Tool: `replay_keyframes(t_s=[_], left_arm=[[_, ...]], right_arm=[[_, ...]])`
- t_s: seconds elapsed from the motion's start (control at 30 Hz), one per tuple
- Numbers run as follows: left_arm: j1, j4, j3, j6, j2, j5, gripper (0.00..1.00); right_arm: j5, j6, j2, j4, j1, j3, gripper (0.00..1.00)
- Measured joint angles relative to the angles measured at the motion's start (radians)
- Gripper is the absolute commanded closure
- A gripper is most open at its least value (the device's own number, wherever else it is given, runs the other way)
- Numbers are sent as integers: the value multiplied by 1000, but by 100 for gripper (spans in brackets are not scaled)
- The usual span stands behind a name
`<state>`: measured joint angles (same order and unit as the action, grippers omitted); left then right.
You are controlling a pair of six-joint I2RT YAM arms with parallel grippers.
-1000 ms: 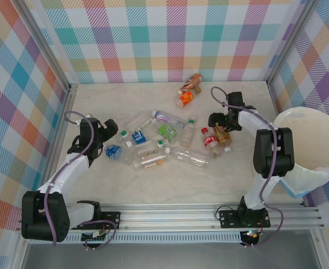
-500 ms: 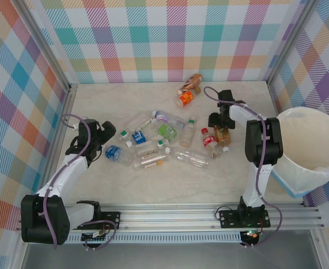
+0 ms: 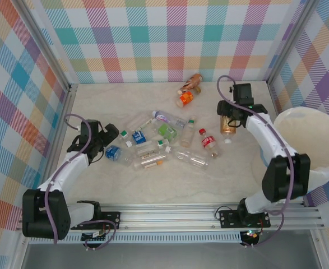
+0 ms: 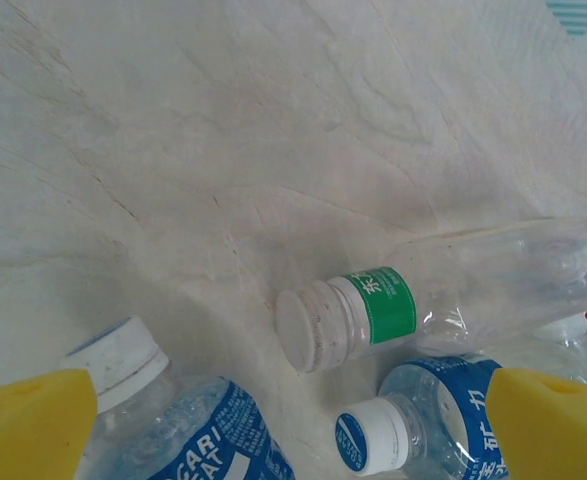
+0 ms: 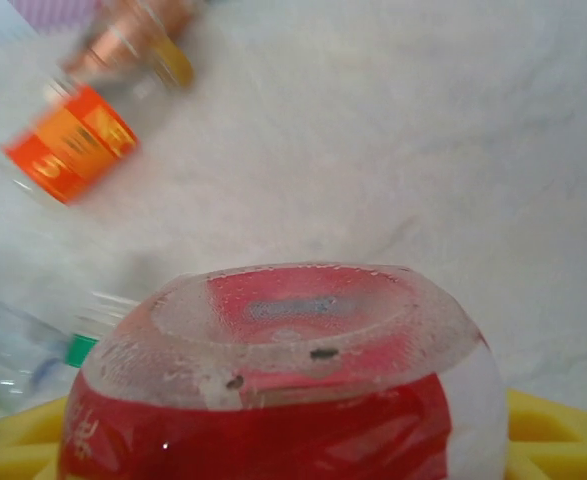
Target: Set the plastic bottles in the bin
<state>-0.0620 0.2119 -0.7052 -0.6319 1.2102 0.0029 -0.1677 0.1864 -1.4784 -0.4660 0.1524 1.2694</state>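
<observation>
The amber bottle (image 3: 227, 125) sits just left of the bin (image 3: 313, 143), short of its rim and not yet over the opening. It appears lifted off the desk (image 3: 125, 101). The right claw (image 3: 230, 119) has it across its red-labelled body, closed partway so that the yellow pads (image 5: 563, 440) press in on both sides, with the bottle's base facing the wrist camera.

It looks empty, so I judge it light and thin-walled, likely to dent under a hard squeeze and to slip on its round, glossy sides. A hold across the middle of the body, on the label, seems safest, and that is about where the claw has it.

The other plastic bottles (image 3: 153, 147) lie on their sides further left of the bin, with a red-capped bottle (image 3: 208, 140) nearest it. An orange-labelled bottle (image 3: 185, 99) lies left of the bin toward the back wall.

Farthest from the bin, the left claw (image 3: 103, 147) stands fully open and holds nothing. Its fingertips (image 4: 28, 425) are poised over two blue-labelled bottles (image 4: 203, 440), and a green-banded bottle (image 4: 443, 300) lies just beside them.
</observation>
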Motion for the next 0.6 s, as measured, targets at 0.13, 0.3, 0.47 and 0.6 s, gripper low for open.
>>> replay_keyframes(t_s=[0.13,0.3,0.47,0.6], left_arm=[[0,0,-31,-1,68,69,0],[0,-11,-44,-6,100,130,0],[0,-38,-45,-10,103,166,0],[0,-63,-45,-12,103,192,0]], right_arm=[[20,-16,150,-25,0,10,47],[52,-53,277,-95,0,100,49],[-38,-125,366,-135,0,235,50],[-190,-184,394,-134,-51,291,50]])
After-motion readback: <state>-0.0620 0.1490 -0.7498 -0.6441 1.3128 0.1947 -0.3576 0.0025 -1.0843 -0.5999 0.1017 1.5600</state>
